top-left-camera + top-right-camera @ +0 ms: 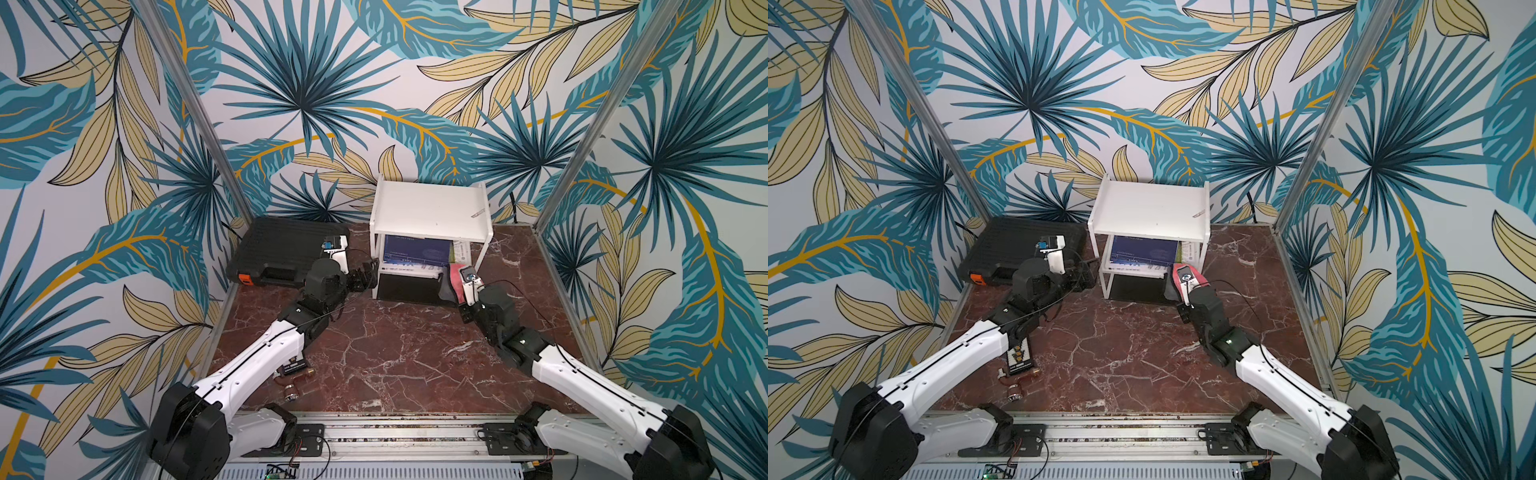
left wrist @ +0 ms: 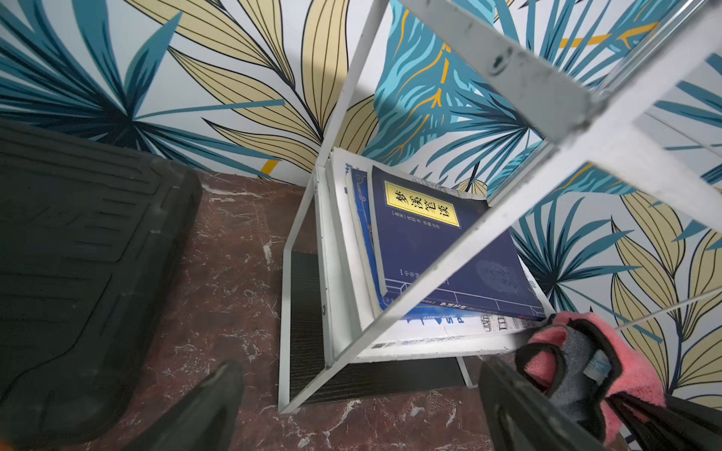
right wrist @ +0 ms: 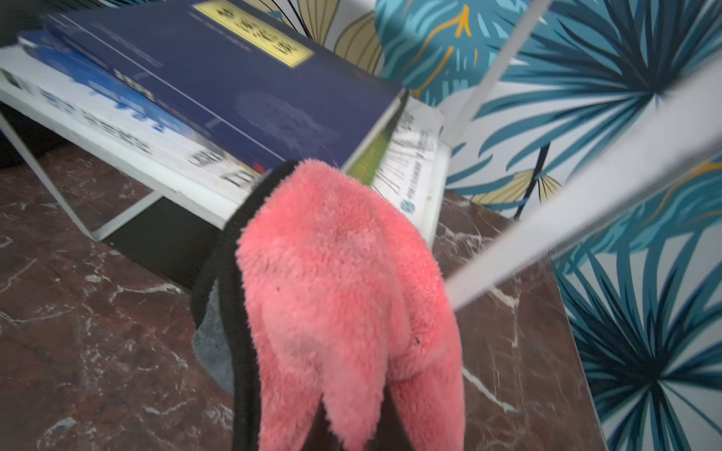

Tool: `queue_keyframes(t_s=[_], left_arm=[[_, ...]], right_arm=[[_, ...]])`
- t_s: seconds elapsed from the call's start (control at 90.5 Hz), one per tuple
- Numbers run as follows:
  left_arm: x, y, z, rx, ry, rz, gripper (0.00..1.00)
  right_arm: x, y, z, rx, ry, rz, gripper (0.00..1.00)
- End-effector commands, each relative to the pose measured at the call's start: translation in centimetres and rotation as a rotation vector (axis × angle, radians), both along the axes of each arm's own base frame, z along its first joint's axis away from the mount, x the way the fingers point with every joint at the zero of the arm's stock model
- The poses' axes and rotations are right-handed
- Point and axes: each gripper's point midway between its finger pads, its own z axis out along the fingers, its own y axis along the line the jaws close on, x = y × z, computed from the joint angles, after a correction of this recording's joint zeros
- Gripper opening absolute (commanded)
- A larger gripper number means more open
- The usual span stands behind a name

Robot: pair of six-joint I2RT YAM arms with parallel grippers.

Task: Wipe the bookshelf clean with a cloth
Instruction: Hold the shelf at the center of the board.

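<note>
The white two-tier bookshelf (image 1: 432, 205) (image 1: 1148, 210) stands at the back middle of the table. The pink cloth (image 1: 456, 279) (image 1: 1200, 279) (image 3: 344, 281) with dark edging hangs bunched at the front right corner of the lower board (image 3: 117, 144). My right gripper (image 1: 461, 289) (image 3: 351, 429) is shut on the cloth, which hides its fingers. My left gripper (image 1: 370, 275) (image 1: 1090, 270) (image 2: 361, 367) is open and holds nothing. It is held well above the table, just off the bookshelf's front left leg (image 2: 287, 312). The left wrist view also catches the cloth (image 2: 640, 375).
A black ribbed case (image 1: 286, 249) with orange latches lies left of the bookshelf, close beside my left wrist. Several books (image 1: 415, 253) (image 2: 449, 250) lie stacked on the lower board. A small scrap (image 1: 478, 214) sits on the top board. Small parts (image 1: 295, 370) lie under my left arm.
</note>
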Motion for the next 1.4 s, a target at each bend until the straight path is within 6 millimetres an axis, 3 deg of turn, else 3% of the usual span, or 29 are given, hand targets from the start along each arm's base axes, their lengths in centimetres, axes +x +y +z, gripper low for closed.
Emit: queue_keyframes(t_s=[0.0,0.099,0.133,0.188,0.221,0.265,0.364,0.409,0.442,0.508,0.619,0.674,0.74,0.85,0.884,0.939,1.105,1.16,1.314,1.392], left_arm=[[1.1,-0.7,2.0,0.052,-0.065,-0.022,0.95],[2.5,-0.7,2.5,0.115,-0.084,-0.003,0.9],[2.8,-0.8,2.9,0.128,-0.093,-0.003,0.89],[3.3,-1.1,3.1,0.147,-0.109,-0.007,0.85],[3.6,-1.1,3.3,0.155,-0.116,-0.005,0.82],[3.8,-1.2,3.5,0.167,-0.128,-0.004,0.79],[4.3,-1.2,3.0,0.199,-0.138,-0.004,0.72],[4.4,-1.3,2.8,0.211,-0.138,-0.011,0.68],[4.4,-1.5,2.7,0.222,-0.14,-0.022,0.65],[4.4,-1.7,2.6,0.24,-0.145,-0.038,0.6],[4.4,-2.1,2.9,0.251,-0.161,-0.063,0.56],[4.4,-2.4,3.3,0.252,-0.176,-0.077,0.55],[4.5,-2.5,3.4,0.259,-0.181,-0.081,0.53],[4.6,-2.4,3.3,0.279,-0.18,-0.08,0.45],[4.6,-2.4,3.2,0.289,-0.181,-0.085,0.42],[4.6,-2.4,3.1,0.307,-0.181,-0.093,0.37],[4.7,-2.7,2.9,0.355,-0.187,-0.119,0.28],[4.6,-3.0,3.1,0.362,-0.197,-0.136,0.24],[4.4,-3.3,3.6,0.372,-0.217,-0.16,0.17],[4.3,-3.4,3.5,0.384,-0.218,-0.173,0.12]], right_arm=[[-1.4,-1.3,4.1,0.162,-0.078,-0.014,0.0],[-2.1,-1.5,12.4,0.299,-0.275,0.039,0.0],[-2.0,-1.6,14.0,0.301,-0.305,0.037,0.0],[-1.2,-1.6,14.4,0.277,-0.31,0.024,0.0],[-0.2,-1.4,13.1,0.259,-0.281,0.005,0.0],[1.2,-1.2,9.7,0.239,-0.209,-0.026,0.0],[2.1,-1.4,0.6,0.275,-0.033,-0.104,0.0],[1.8,-1.6,-2.2,0.352,0.021,-0.128,0.0],[1.6,-1.9,-2.8,0.403,0.04,-0.136,0.0],[1.7,-2.2,-0.2,0.478,0.0,-0.117,0.0],[1.7,-2.6,8.6,0.583,-0.17,-0.047,0.0],[1.4,-2.2,11.1,0.619,-0.205,0.0,0.0],[1.3,-1.8,10.9,0.651,-0.173,0.017,0.0],[1.2,-2.9,4.6,0.732,-0.008,-0.064,0.0],[1.2,-3.5,3.3,0.805,0.031,-0.088,0.0],[1.3,-4.2,3.2,0.911,0.044,-0.081,0.0],[3.6,-8.2,8.2,0.995,-0.078,-0.167,0.0],[4.8,-8.7,10.2,1.005,-0.118,-0.159,0.0],[7.9,-5.7,15.1,1.084,-0.114,0.064,0.0],[7.7,-3.8,14.9,1.103,-0.046,0.176,0.0]])
